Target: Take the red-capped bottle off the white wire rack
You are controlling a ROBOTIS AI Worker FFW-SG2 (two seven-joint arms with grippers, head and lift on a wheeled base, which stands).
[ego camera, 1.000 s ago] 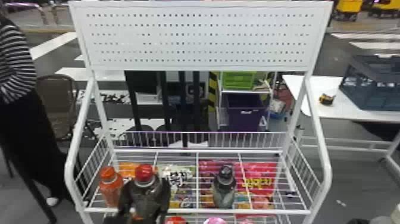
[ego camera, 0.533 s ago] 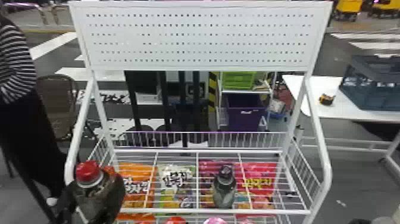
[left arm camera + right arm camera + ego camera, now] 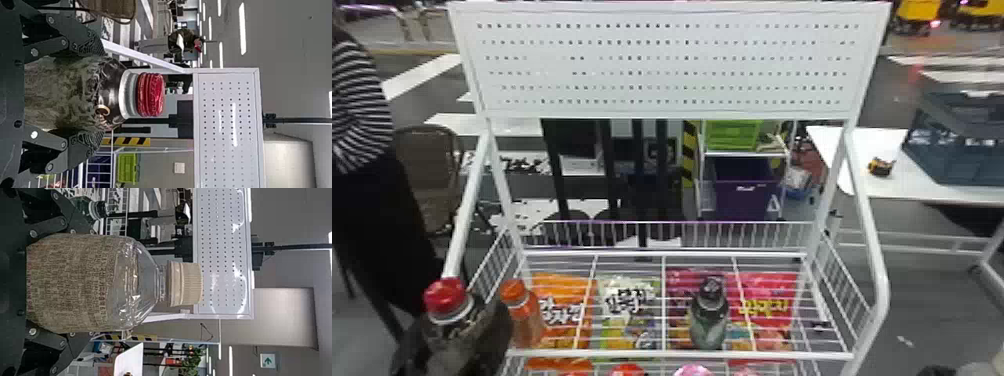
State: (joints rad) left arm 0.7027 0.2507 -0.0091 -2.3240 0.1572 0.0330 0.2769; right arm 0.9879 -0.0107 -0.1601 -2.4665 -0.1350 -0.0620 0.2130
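In the head view, the largest thing we see is the white wire rack (image 3: pixel 677 355), topped by its perforated board (image 3: pixel 657 65). Behind it we see a purple bin (image 3: pixel 747 197). Through the shelf wires we make out four bright bags (image 3: pixel 629 300), side by side beneath. Our left tool (image 3: pixel 452 357) is clamped around the red-capped bottle (image 3: pixel 454 327), which is off the shelf at the rack's left front corner; the left wrist view shows both fingers (image 3: pixel 88 43) against its sides. In the right wrist view, our right tool (image 3: pixel 84 282) grips a clear bottle (image 3: pixel 137 280) with a cream cap (image 3: pixel 186 284). On the shelf, the dark bottle (image 3: pixel 709 320) stands right of centre, and the slimmer orange bottle (image 3: pixel 524 317) stands near the left end.
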